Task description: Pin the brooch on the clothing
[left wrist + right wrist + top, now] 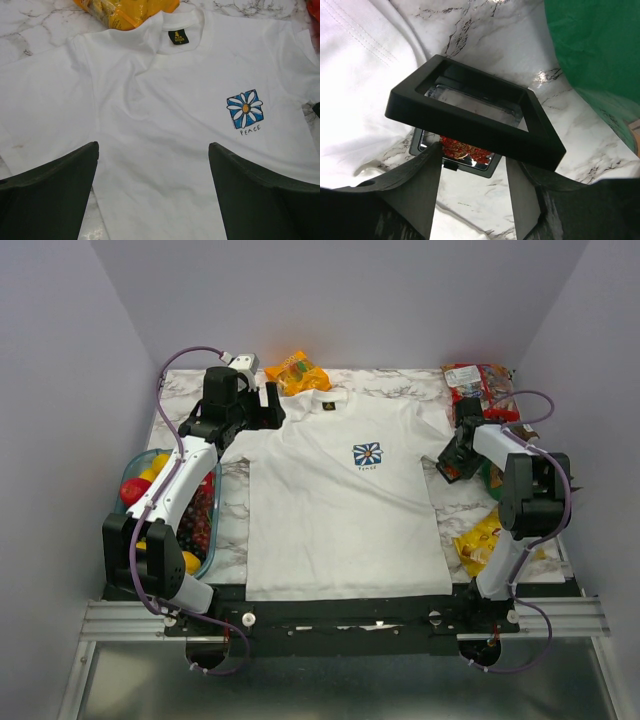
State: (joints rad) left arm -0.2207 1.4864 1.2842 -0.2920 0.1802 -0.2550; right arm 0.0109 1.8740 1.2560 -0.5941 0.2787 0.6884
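Note:
The clothing, a white T-shirt (340,510) (165,100) with a blue-and-white daisy print (367,454) (245,108), lies flat mid-table. The brooch (465,147), a small orange-red pin, sits inside a little black box (492,167) by the shirt's right sleeve. The box's black frame lid (470,125) is tilted up over it. My right gripper (472,152) (450,466) is right at the box, jaws apart, with its tips under the lid's near edge. My left gripper (152,147) (270,410) hovers wide open over the shirt's left shoulder, holding nothing.
An orange snack bag (296,372) (125,10) lies behind the collar. A red packet (475,380) sits at the back right and a green bag (600,55) is just right of the box. A yellow bag (480,540) lies near the right arm. A fruit container (137,462) stands left.

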